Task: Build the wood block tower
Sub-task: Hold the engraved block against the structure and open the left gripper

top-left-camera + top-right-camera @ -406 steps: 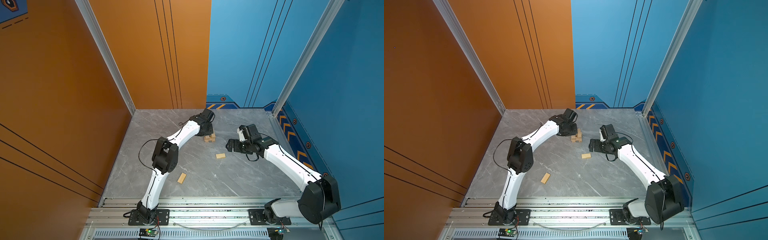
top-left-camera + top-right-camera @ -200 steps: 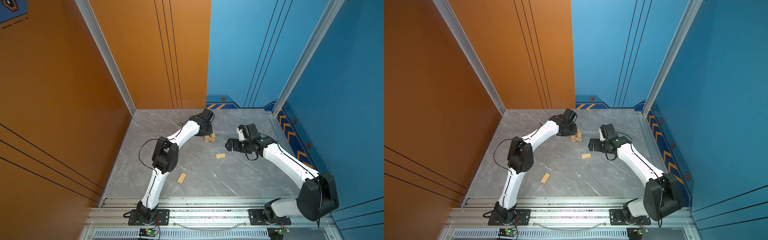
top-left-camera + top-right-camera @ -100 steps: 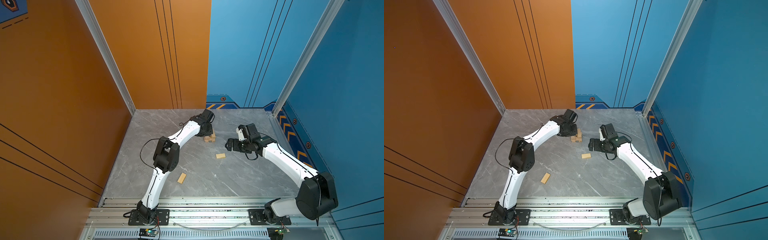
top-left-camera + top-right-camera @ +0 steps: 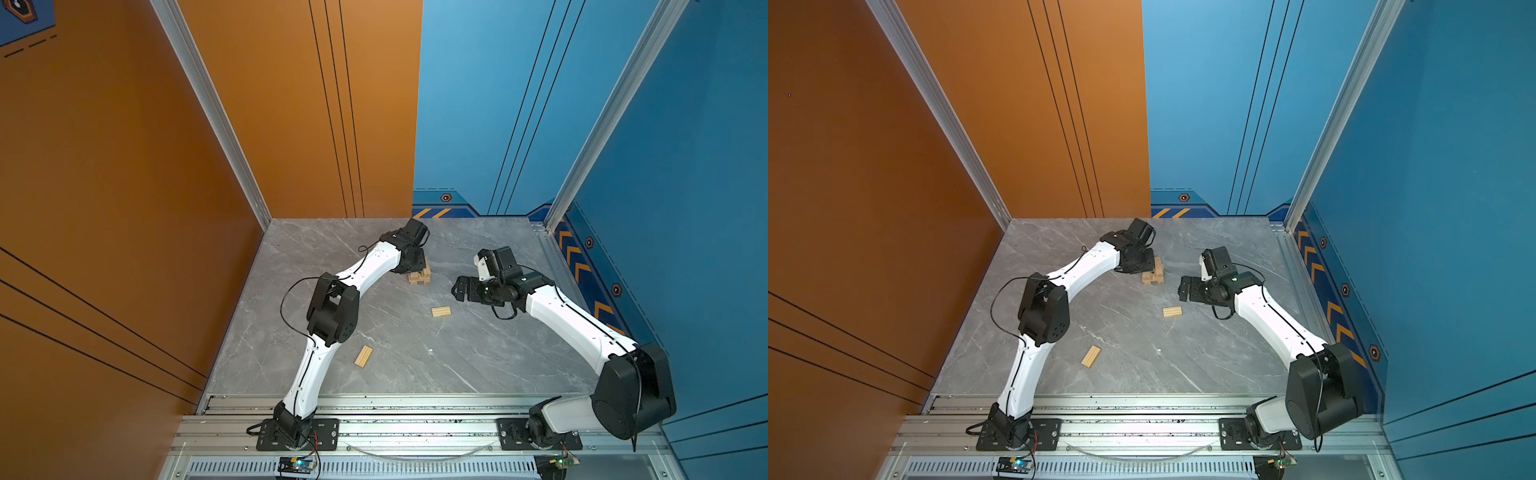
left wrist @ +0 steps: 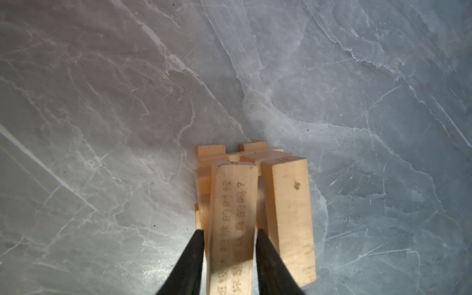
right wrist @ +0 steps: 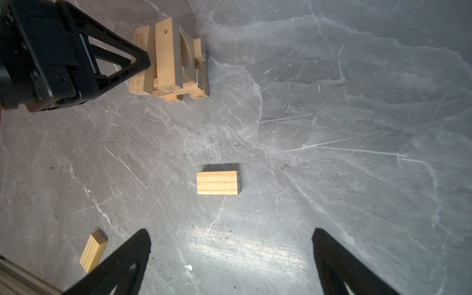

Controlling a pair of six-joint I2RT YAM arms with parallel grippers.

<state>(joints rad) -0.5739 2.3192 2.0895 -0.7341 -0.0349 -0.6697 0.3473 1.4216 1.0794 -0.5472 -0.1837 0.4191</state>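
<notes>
Nearest, low and left of centre in a top view, one slab lies flat on the grey tabletop. A second slab lies further in, near the middle. Both look light, stiff and smooth, and I'd pinch either across its long edges, grooves up. The right hand hangs just beyond the second slab, spread wide and empty. Furthest back, about mid-frame, stands the tower, loosely stacked, so a nudge would likely topple it. The left hand straddles an engraved bar on top, beside a plain bar. Whether it is gripping or loose, I cannot tell. Its wrist hides the tower's back, and the engraving is too blurred to read.
</notes>
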